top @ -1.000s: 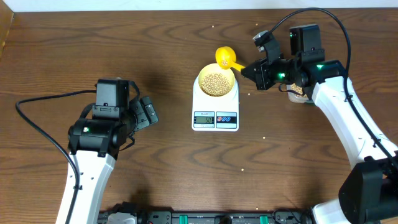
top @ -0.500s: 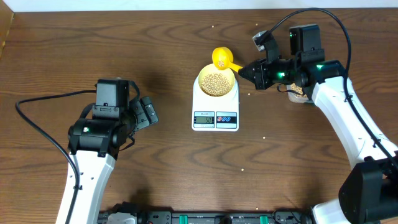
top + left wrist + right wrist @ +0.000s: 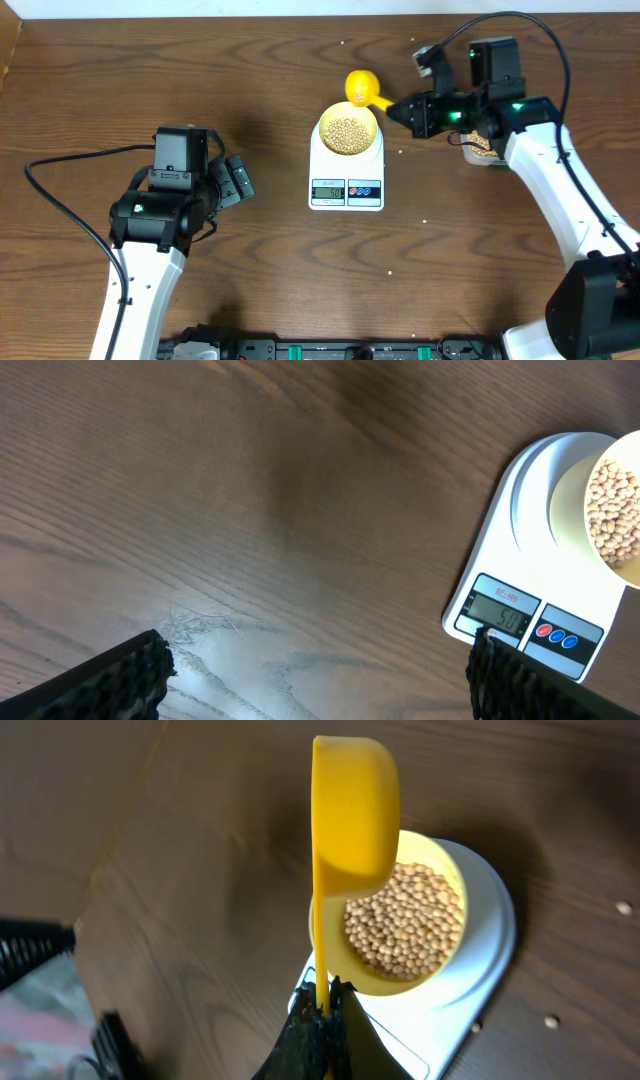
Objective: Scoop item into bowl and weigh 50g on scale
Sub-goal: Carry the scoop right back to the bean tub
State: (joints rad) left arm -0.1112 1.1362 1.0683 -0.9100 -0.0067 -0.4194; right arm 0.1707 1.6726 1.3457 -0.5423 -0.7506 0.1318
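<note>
Right wrist view: your right jaws clamp the bright yellow plastic scoop [image 3: 355, 810] near the round pale-yellow plastic bowl [image 3: 450, 865]; a low swing could knock it. Left jaws gape, empty.

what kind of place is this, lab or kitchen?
Probably a robot lab bench, not a kitchen: wood table, left arm and right arm, scale with a bowl of beans between them.

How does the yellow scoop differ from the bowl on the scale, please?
The scoop is bright yellow, the bowl paler. The scoop has a handle, gripped by the right gripper; the bowl has none and sits on the scale, holding beans. Both are round.
</note>
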